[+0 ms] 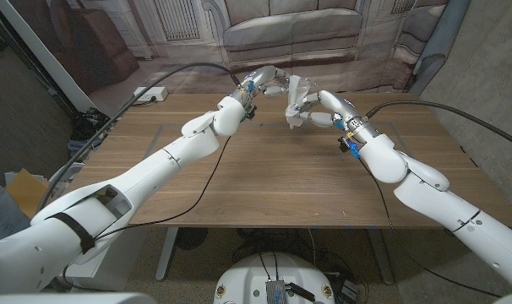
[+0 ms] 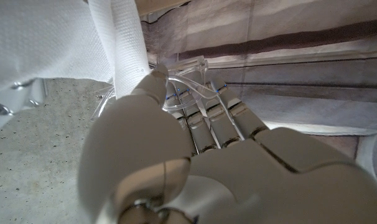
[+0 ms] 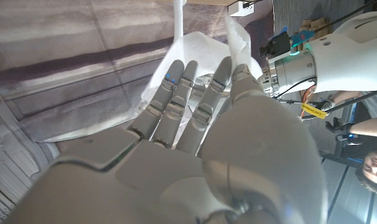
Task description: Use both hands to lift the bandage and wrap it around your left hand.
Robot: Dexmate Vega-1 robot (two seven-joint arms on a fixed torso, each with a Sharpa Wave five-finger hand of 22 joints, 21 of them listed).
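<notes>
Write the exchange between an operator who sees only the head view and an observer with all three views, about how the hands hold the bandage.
Operator: The left hand and right hand meet at the bandage above the table. Is the left thumb on it?
Observer: Not clearly. The left wrist view shows the hanging strip passing outside the thumb.
Operator: And the right hand?
Observer: The cloth runs between its thumb and nearly straight fingers.
Operator: Anything else?
Observer: A clear plastic piece sits by the left fingertips.

bandage (image 2: 45,43) cut off, grip unclear
</notes>
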